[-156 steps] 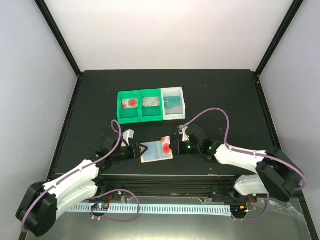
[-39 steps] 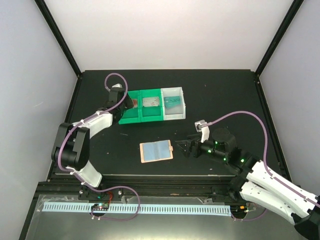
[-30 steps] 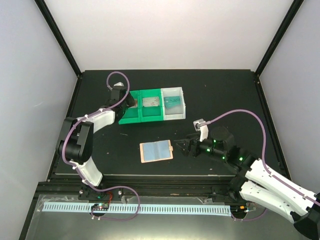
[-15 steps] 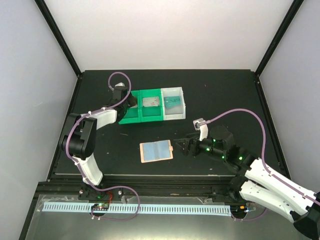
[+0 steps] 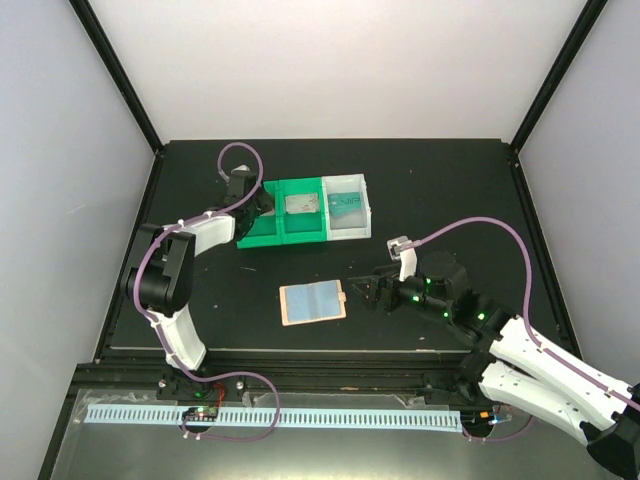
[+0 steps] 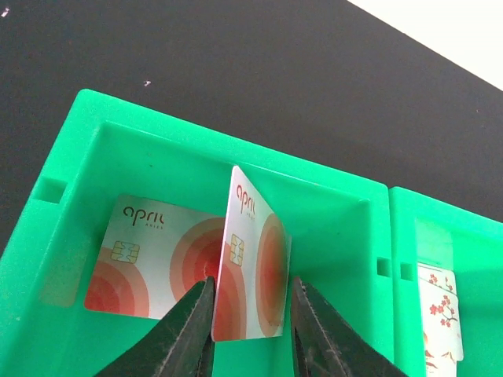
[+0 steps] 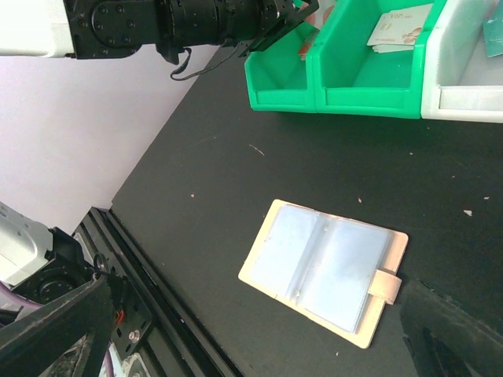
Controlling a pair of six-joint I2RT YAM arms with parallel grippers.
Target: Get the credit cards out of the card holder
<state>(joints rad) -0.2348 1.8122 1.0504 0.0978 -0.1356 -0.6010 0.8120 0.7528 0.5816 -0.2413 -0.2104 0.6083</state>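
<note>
The tan card holder (image 5: pixel 313 302) lies open and flat at the table's middle, its bluish-grey pockets (image 7: pixel 326 271) facing up. My left gripper (image 5: pixel 255 205) reaches into the left green compartment (image 6: pixel 86 141). A white credit card with red circles (image 6: pixel 251 267) stands tilted between its parted fingers (image 6: pixel 189 330), with a gap at the right finger. A matching card (image 6: pixel 149 255) lies flat beneath. My right gripper (image 5: pixel 363 293) hovers open just right of the holder's tab, holding nothing.
The three-compartment bin (image 5: pixel 262 235) stands behind the holder. Its middle green compartment holds a floral card (image 5: pixel 300 204), and its white compartment (image 5: pixel 360 232) holds a teal card (image 5: pixel 345 203). The left arm stretches along the table's left side.
My left gripper's fingers have spread apart from the red-circle card inside the left compartment. The holder has stayed put, and the right arm has risen.
</note>
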